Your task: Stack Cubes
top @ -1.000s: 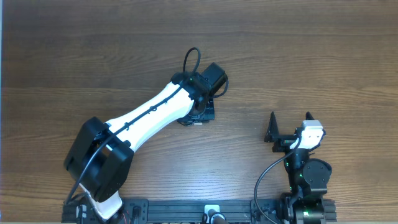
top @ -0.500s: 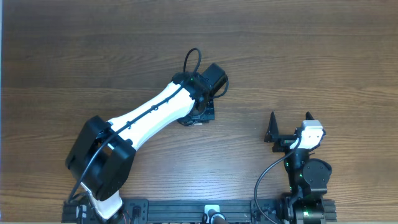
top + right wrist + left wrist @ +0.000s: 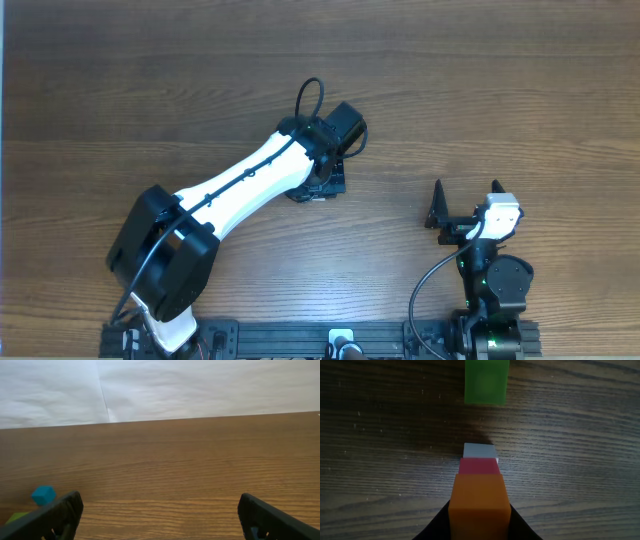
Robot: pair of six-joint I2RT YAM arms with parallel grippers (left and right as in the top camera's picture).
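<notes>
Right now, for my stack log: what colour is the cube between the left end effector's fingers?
Orange; the cube shows best in the left wrist view.

The setting presents as a robotics test lab: a wood-grain counter (image 3: 150, 80) carries a left arm (image 3: 245, 180) and a right arm (image 3: 492, 275) mounted on a black base rail (image 3: 380, 330), with a plain white backdrop (image 3: 200, 385) behind the counter's far edge.

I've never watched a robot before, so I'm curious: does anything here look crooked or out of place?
Nothing stands out. The orange cube, in the left claw, lines up squarely over the red cube and white cube. The green cube and blue cube lie apart on the table, simply unstacked.
</notes>
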